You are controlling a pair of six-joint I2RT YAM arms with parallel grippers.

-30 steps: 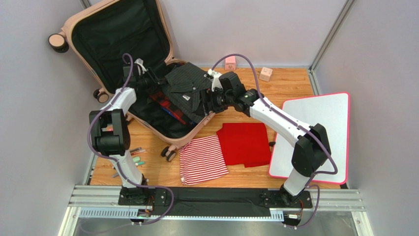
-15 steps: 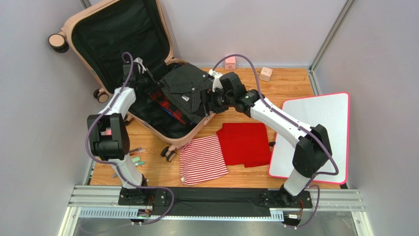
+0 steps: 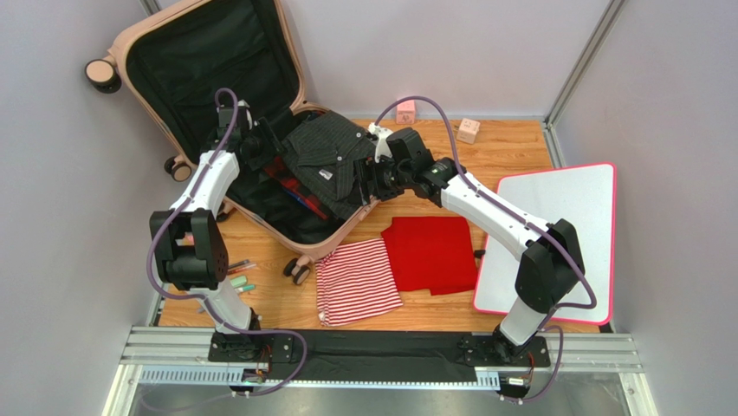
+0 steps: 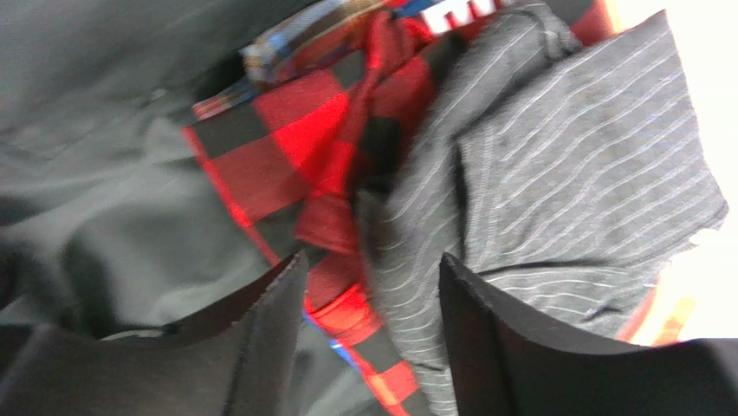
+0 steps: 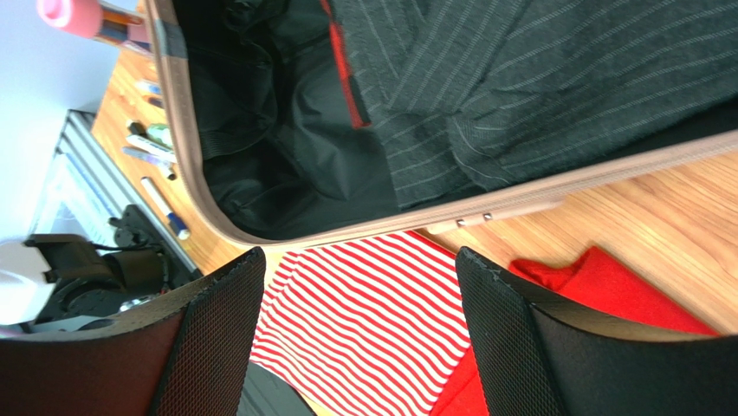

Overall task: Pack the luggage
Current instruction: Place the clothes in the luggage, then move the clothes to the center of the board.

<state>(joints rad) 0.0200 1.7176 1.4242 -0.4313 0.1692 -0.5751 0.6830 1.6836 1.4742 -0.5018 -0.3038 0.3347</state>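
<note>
The pale pink luggage (image 3: 333, 238) lies open at the back left, its lid leaning on the wall. A dark pinstriped shirt (image 3: 329, 152) lies in it, over a red plaid garment (image 3: 294, 186), and drapes onto the right rim. My left gripper (image 3: 260, 143) is open and empty inside the case, just above the plaid (image 4: 277, 147) and the pinstriped shirt (image 4: 563, 147). My right gripper (image 3: 365, 180) is open and empty over the near right rim (image 5: 554, 186). A red-and-white striped shirt (image 5: 372, 303) and a red shirt (image 5: 606, 286) lie on the table below it.
The striped shirt (image 3: 357, 279) and red shirt (image 3: 430, 251) lie side by side in front of the case. A white board with a pink rim (image 3: 554, 234) lies at the right. Pens (image 3: 238, 276) lie at the left edge. A pink block (image 3: 405, 110) and a wooden block (image 3: 468, 130) stand at the back.
My left arm has shifted only slightly inside the case. The right arm and the clothes have hardly moved.
</note>
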